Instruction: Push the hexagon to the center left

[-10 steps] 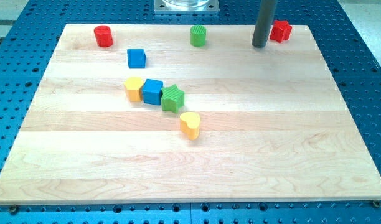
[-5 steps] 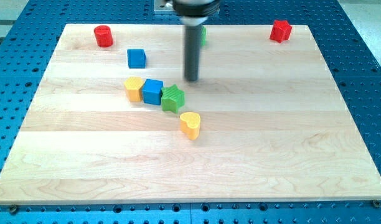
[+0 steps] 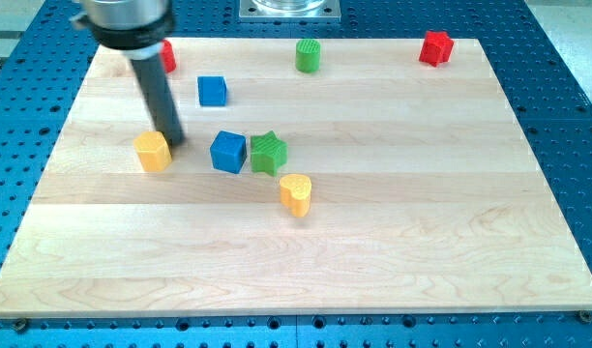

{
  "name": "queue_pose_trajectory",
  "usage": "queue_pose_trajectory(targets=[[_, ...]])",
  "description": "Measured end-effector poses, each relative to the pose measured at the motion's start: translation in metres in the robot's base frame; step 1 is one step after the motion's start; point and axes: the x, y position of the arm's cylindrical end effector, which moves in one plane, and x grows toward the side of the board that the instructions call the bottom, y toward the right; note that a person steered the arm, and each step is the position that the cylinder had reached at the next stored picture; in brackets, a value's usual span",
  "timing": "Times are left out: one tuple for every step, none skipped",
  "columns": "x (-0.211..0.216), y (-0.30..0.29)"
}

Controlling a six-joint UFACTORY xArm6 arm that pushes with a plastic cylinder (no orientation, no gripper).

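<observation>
The yellow hexagon (image 3: 153, 151) lies on the wooden board (image 3: 373, 242) toward the view's left, about mid-height. My tip (image 3: 172, 141) touches or nearly touches its upper right side. The dark rod rises from there toward the view's upper left. A blue cube (image 3: 227, 152) sits to the right of the hexagon, with a gap between them. A green star (image 3: 269, 153) sits just right of the blue cube, with a narrow gap between them.
A yellow heart (image 3: 295, 193) lies below and right of the star. A second blue cube (image 3: 212, 91) sits above. A red cylinder (image 3: 167, 54), partly hidden by the rod, a green cylinder (image 3: 308, 55) and a red block (image 3: 435, 47) line the top edge.
My tip swept from the top right across to the left. The yellow hexagon slid left, away from the blue cube. The blue cube shifted slightly left and turned.
</observation>
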Motion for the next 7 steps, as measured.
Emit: queue_pose_trajectory(targets=[[0.011,0.012],[0.036,-0.048],[0.041,-0.056],[0.081,-0.027],[0.066,-0.042],[0.048,-0.05],[0.05,-0.055]])
